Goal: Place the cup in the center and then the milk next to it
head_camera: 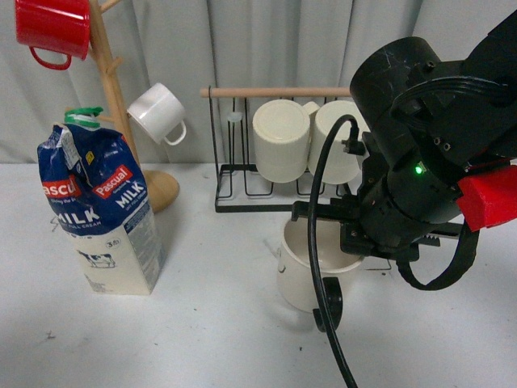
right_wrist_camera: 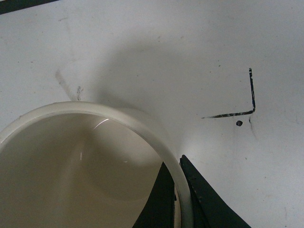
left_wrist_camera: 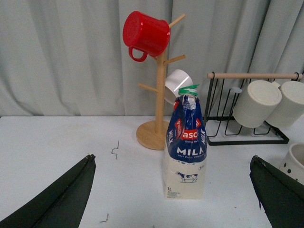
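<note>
My right pincer (right_wrist_camera: 178,190) grips the cup (head_camera: 297,276) by its rim, right of the milk (head_camera: 101,214), while my left pincer (left_wrist_camera: 172,159) gapes empty.

You have the cream cup (head_camera: 300,271) upright at mid-right, black handle on its near side; the blue-and-white milk carton (head_camera: 101,214) stands upright well to its left.

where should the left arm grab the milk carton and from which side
Grip the milk carton across its flat white lower body, coming in level from the table side facing the left wrist camera. It stands upright; the blue top is crumpled, and the wooden mug tree sits behind it.
</note>
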Action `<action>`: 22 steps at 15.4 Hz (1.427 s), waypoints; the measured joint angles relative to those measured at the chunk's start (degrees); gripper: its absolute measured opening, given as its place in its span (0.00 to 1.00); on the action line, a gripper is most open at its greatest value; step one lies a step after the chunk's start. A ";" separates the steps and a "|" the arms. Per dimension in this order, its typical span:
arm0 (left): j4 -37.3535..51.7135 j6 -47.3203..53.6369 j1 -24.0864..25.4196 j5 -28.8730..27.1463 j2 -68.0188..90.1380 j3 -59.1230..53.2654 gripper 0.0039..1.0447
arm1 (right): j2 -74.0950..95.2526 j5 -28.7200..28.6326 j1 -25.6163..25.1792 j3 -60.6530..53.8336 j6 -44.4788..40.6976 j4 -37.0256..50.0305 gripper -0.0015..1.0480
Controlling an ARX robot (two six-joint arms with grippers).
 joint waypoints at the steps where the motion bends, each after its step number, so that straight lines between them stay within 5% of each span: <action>1: 0.00 0.00 0.00 0.00 0.00 0.00 0.94 | 0.20 0.15 0.00 0.81 0.24 -0.57 0.03; 12: 0.00 0.00 0.00 0.00 0.00 0.00 0.94 | 5.51 0.31 -0.37 9.07 0.39 -3.32 0.03; 16: 0.00 0.00 0.00 0.00 0.00 0.00 0.94 | 6.08 -0.52 -0.39 10.91 0.37 -3.76 0.42; 18: 0.00 0.00 0.00 0.00 0.00 0.00 0.94 | 6.01 -1.84 -0.76 11.82 0.31 -3.69 0.83; 19: 0.00 -0.02 0.00 0.00 0.00 0.00 0.94 | 5.64 -3.08 -0.79 11.54 0.35 -2.71 0.95; 22: 0.02 0.00 0.00 -0.02 0.00 0.00 0.94 | -1.42 -6.49 -1.90 7.21 0.39 3.15 0.94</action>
